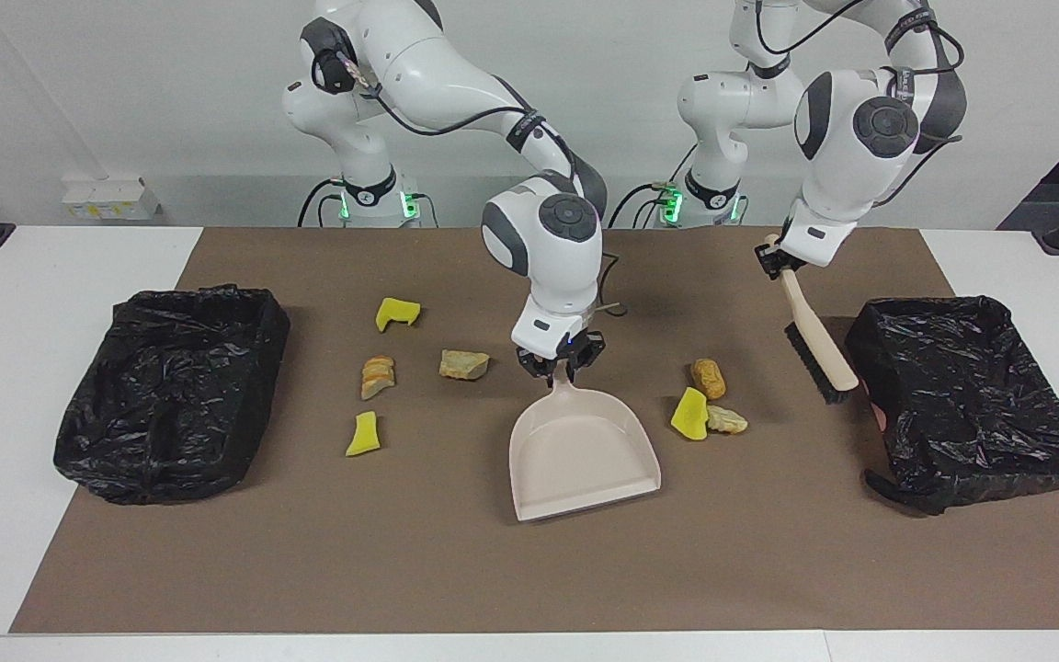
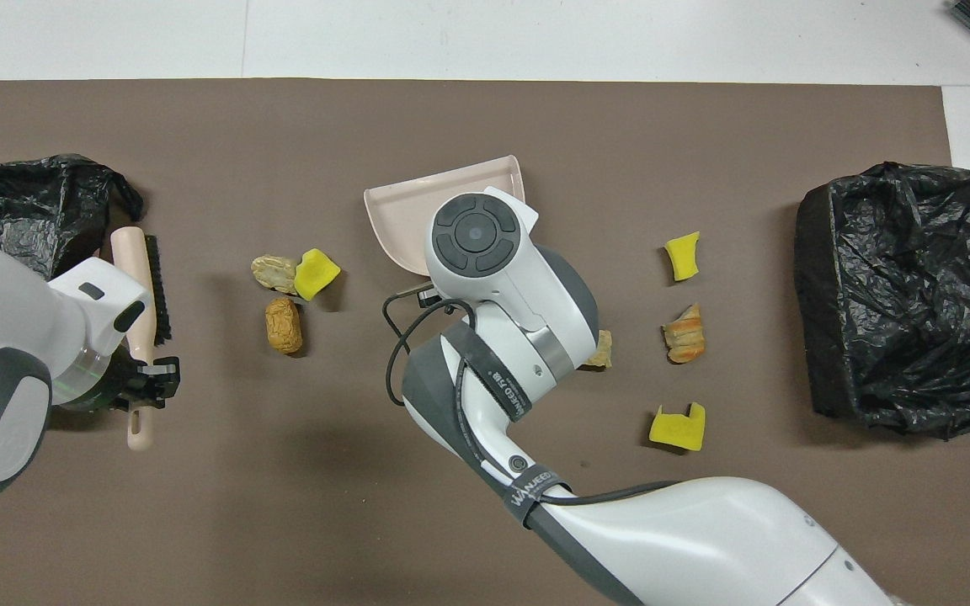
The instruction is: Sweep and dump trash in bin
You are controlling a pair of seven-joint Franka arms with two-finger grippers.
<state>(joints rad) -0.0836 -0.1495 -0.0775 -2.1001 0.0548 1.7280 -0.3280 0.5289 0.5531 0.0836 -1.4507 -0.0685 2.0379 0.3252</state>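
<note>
**Facing view, item record: dustpan and brush both in hand, scraps unswept**

Holdings. Right pincer is clamped on the handle of the beige dustpan, whose pan rests on the brown mat at mid-tabletop, mouth turned away from the robots. Left pincer is closed on the handle of the hand brush, bristles hanging just beside the black-lined bin at the left arm's end. A second black-lined bin sits at the right arm's end.

Trash. Three scraps cluster beside the dustpan toward the left arm's end; four scraps lie spread toward the right arm's end (seven in all, none in the pan).

Risks, as judged:
- Pan mouth does not face either group; a sweep now would push scraps past its side.
- Light wedges may roll or flick off the bristles.
- A handle-tip grip may let the pan pivot under pushing.

Obscured. Overhead view: right arm covers the dustpan handle and most of one tan scrap; the brush's bristle contact with the mat cannot be told.
</note>
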